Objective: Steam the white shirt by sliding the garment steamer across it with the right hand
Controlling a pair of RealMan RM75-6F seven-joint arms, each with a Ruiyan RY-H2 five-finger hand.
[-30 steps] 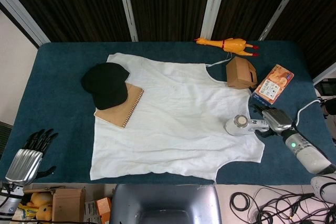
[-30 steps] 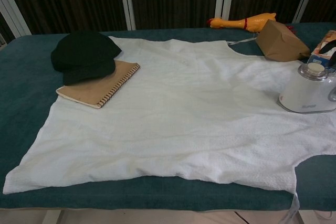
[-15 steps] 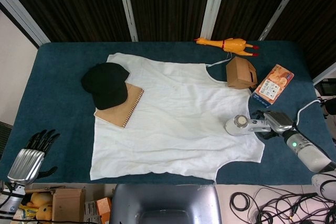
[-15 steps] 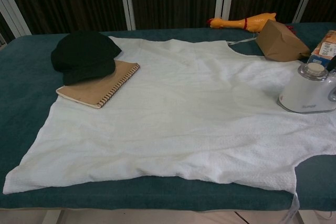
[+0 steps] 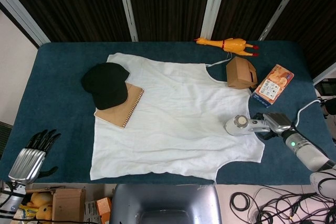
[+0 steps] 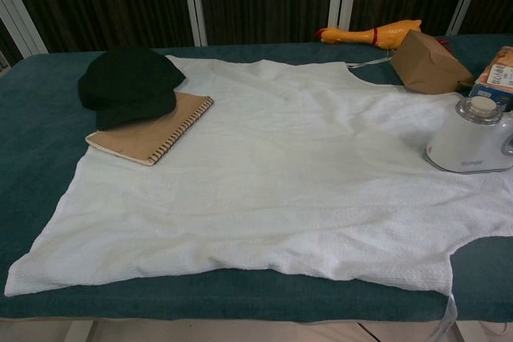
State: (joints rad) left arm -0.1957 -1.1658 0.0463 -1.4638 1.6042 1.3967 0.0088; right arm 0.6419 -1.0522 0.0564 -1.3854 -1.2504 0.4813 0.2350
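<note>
The white shirt (image 5: 178, 124) lies flat on the blue table (image 5: 58, 72), also spread across the chest view (image 6: 272, 166). The white garment steamer (image 5: 240, 125) stands on the shirt's right edge, seen as a white body (image 6: 469, 146) at the far right of the chest view. My right hand (image 5: 272, 124) wraps its dark fingers around the steamer's handle from the right. My left hand (image 5: 29, 158) hangs off the table's near left corner, fingers apart and holding nothing. Neither hand shows in the chest view.
A black cap (image 5: 105, 83) rests on a brown spiral notebook (image 5: 127, 108), both overlapping the shirt's left shoulder. A brown paper box (image 5: 241, 72), an orange carton (image 5: 273, 83) and a rubber chicken (image 5: 227, 44) lie at the back right. Cables trail below the right arm.
My right hand's fingers have drawn in around the steamer's handle. The steamer has barely shifted. My left hand has stayed in place at the lower left.
</note>
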